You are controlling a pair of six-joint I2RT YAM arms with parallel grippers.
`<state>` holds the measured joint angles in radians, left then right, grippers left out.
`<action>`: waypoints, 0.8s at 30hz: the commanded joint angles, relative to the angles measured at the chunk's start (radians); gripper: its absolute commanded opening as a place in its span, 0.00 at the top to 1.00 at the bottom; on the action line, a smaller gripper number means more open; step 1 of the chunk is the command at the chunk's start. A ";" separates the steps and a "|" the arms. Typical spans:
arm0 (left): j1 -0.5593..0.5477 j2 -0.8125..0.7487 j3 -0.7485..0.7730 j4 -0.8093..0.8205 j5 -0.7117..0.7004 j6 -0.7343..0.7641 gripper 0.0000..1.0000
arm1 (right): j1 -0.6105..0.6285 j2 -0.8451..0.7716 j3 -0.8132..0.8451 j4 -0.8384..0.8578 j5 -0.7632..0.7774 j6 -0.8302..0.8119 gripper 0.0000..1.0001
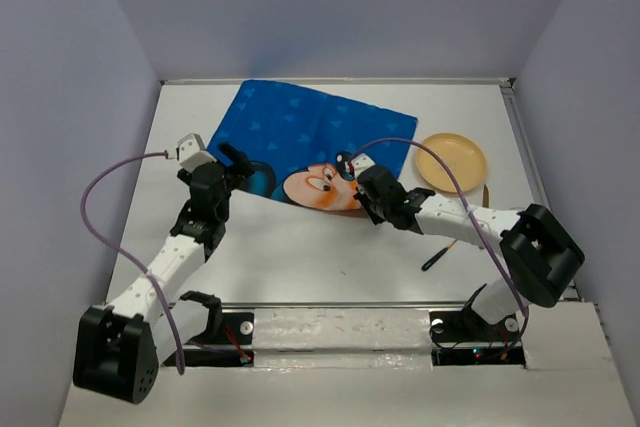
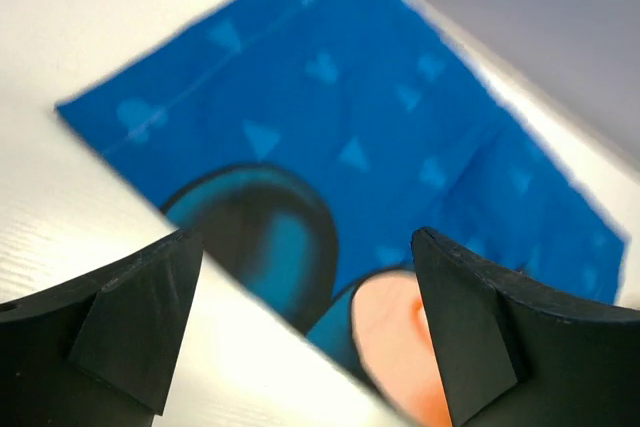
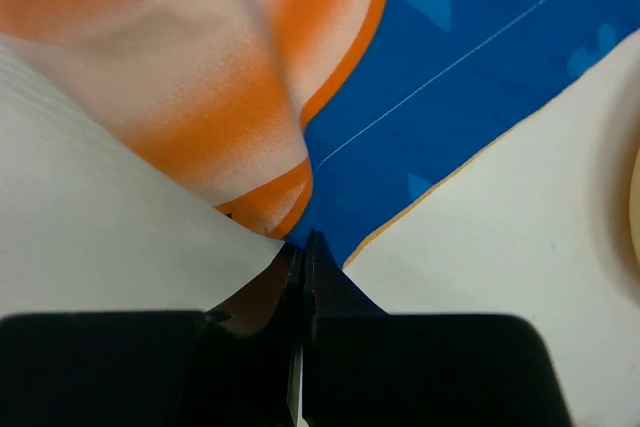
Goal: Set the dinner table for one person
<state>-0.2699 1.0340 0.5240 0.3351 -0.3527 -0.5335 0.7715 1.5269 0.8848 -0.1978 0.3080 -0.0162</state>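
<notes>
Dinner table lies under everything, the placemat askew on it.
Right gripper is closed on the placemat's near edge, probably to pull it straight; left gripper hovers open above the placemat's left corner.

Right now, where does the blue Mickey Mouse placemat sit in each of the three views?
Top external: the placemat lies upper centre, skewed, ahead of both arms.
Left wrist: the placemat fills the middle and lower right, blurred.
Right wrist: the placemat covers the top and middle, its near edge in the shut right gripper.
Shared landmark: the orange Mickey face.
</notes>
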 commanded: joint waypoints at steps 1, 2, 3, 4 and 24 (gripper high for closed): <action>-0.005 -0.147 -0.033 0.055 -0.083 -0.095 0.05 | -0.005 -0.050 -0.001 -0.132 0.115 0.166 0.96; -0.005 -0.153 -0.044 0.041 -0.075 -0.109 0.05 | -0.005 -0.053 -0.006 -0.147 0.120 0.182 0.93; -0.006 -0.163 -0.053 0.026 -0.081 -0.114 0.05 | -0.005 -0.059 -0.004 -0.188 0.134 0.240 0.87; -0.006 -0.163 -0.077 0.001 -0.101 -0.121 0.05 | -0.005 -0.062 -0.001 -0.212 0.137 0.268 0.87; 0.311 0.335 0.008 0.148 0.073 -0.253 0.33 | -0.014 -0.323 -0.078 0.009 -0.251 0.412 0.72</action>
<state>0.0021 1.2903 0.4438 0.4080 -0.3206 -0.7639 0.7631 1.2259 0.8558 -0.3641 0.2001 0.3584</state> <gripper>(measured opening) 0.748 0.326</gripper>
